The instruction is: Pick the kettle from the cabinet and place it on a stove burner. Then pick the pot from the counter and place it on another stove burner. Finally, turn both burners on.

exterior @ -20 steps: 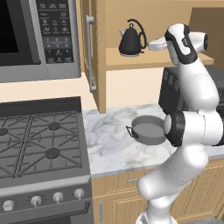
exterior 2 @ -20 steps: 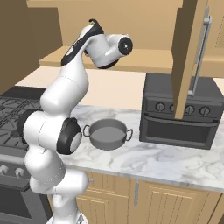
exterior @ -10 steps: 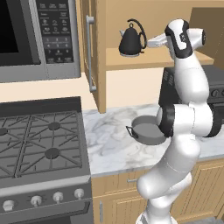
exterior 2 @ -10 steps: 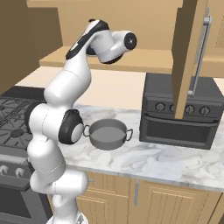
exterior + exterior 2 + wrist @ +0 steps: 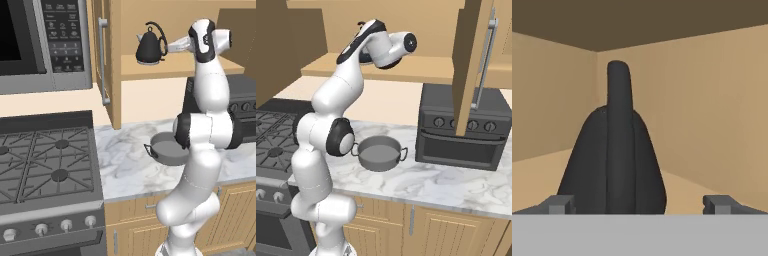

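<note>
Up at shelf height the pincer (image 5: 639,204) stands with its jaws spread wide and nothing between them, its two dark fingertips (image 5: 561,204) apart at either side of the hand view; straight ahead of it is the kettle (image 5: 612,160), black and cone-shaped, its loop handle seen edge-on, upright on the shelf of the cabinet (image 5: 175,70) and not touched; from the left base view the kettle (image 5: 150,47) sits toward the shelf's left end, set back from the front edge, spout to the left, with the white hand just beside it on the right; the cabinet door (image 5: 102,60) hangs open with its silver bar handle facing out; below, the pot (image 5: 378,152) rests on the counter (image 5: 456,185), grey and shallow, partly behind the arm in the left base view (image 5: 167,150), about midway between the counter's front and back edges; a dark toaster oven (image 5: 466,127) stands on the counter to the pot's right; left of the counter is the range with its burners (image 5: 60,175) under black grates, bare; a microwave (image 5: 45,42) hangs above it.
</note>
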Available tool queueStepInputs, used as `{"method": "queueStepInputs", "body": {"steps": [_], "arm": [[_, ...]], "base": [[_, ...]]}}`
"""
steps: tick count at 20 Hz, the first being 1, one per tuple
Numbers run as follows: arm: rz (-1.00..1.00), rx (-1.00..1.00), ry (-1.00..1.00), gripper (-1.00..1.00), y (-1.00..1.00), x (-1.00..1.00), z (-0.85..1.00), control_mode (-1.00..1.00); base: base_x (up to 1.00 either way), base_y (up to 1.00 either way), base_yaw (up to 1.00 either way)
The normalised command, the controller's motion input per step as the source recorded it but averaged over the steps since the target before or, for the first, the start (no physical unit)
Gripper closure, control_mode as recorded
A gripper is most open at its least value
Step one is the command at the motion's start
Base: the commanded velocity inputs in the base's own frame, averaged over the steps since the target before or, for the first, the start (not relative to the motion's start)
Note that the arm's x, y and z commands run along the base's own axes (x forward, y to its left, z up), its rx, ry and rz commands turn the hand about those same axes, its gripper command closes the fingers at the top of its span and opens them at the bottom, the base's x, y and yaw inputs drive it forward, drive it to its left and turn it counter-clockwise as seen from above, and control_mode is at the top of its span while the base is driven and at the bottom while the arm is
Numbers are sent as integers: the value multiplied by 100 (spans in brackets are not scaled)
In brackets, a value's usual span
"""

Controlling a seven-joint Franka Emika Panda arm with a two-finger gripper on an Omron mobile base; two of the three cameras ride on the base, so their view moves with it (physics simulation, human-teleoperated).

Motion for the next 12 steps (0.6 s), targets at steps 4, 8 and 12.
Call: {"method": "queueStepInputs", "body": {"steps": [4, 8, 12], "arm": [[4, 0, 7, -100, 0, 20, 2, -100], [2, 0, 9, -100, 6, 14, 1, -100], [2, 0, 2, -100, 5, 1, 0, -100]], "base": [[0, 0, 0], [0, 0, 0], [0, 0, 0]]}}
